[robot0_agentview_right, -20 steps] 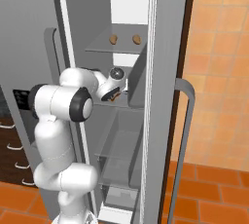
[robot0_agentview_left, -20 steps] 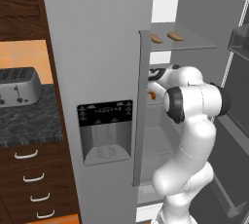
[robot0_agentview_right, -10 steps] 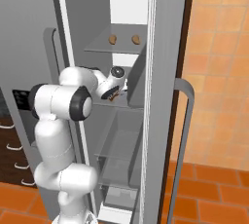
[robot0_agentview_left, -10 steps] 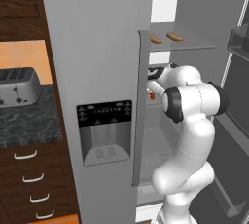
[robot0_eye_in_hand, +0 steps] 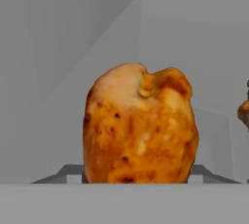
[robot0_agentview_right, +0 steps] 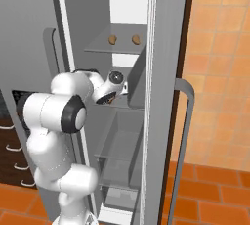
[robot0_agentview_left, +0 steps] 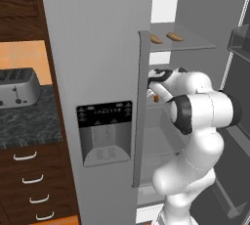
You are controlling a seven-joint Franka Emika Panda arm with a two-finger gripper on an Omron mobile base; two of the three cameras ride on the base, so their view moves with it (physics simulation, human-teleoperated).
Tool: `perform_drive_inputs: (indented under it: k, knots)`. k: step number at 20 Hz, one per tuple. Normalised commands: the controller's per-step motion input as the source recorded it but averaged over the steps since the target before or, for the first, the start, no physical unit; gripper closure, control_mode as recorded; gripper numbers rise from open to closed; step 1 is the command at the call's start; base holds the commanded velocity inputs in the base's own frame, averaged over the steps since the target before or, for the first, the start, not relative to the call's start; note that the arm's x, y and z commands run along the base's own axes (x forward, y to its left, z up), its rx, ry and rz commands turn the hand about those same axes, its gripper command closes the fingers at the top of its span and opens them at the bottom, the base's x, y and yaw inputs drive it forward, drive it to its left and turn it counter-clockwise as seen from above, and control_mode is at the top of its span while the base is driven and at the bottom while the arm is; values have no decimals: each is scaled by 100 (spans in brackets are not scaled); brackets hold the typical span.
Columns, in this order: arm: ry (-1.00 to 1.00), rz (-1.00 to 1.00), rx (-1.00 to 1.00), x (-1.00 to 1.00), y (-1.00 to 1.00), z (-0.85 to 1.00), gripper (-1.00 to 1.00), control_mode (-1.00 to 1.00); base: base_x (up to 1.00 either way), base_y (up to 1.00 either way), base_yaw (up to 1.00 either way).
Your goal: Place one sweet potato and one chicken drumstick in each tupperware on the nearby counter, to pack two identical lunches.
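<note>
Inside the open fridge, my gripper (robot0_eye_in_hand: 137, 172) reaches onto the middle shelf and is shut on a browned chicken drumstick (robot0_eye_in_hand: 141, 125), which sits between the two tips. From the base views the hand (robot0_agentview_left: 157, 83) (robot0_agentview_right: 115, 83) is at the shelf's front, with a bit of orange drumstick (robot0_agentview_left: 156, 98) under it. A second drumstick (robot0_eye_in_hand: 243, 112) lies just to the right. Two tan sweet potatoes (robot0_agentview_left: 156, 38) (robot0_agentview_right: 112, 39) rest on the shelf above. The counter (robot0_agentview_left: 24, 121) is to the left of the fridge. The tupperware is out of view.
A silver toaster (robot0_agentview_left: 17, 88) stands on the counter over drawers (robot0_agentview_left: 24, 156). The fridge's left door with a dispenser (robot0_agentview_left: 105, 131) is close beside my arm. The right door (robot0_agentview_right: 168, 97) with its long handle (robot0_agentview_right: 188, 121) stands open beside it.
The jaws have closed from wide open onto the drumstick. The arm has drawn back somewhat.
</note>
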Motion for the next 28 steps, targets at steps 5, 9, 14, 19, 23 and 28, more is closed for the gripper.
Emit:
perform_drive_inputs:
  k: [5,9,14,19,23,28]
  knots:
    - [0,0,0,-97,-2,89,100,-100,0,0,0]
    - [17,9,-4,-88,-2,100,100,-100,0,0,0]
    - [21,13,-12,-100,-23,99,100,-100,0,0,0]
    - [24,15,-5,-100,-17,33,100,-100,0,0,0]
    - [18,16,-4,-100,13,0,100,-100,0,0,0]
    - [0,5,-17,-100,13,23,100,-100,0,0,0]
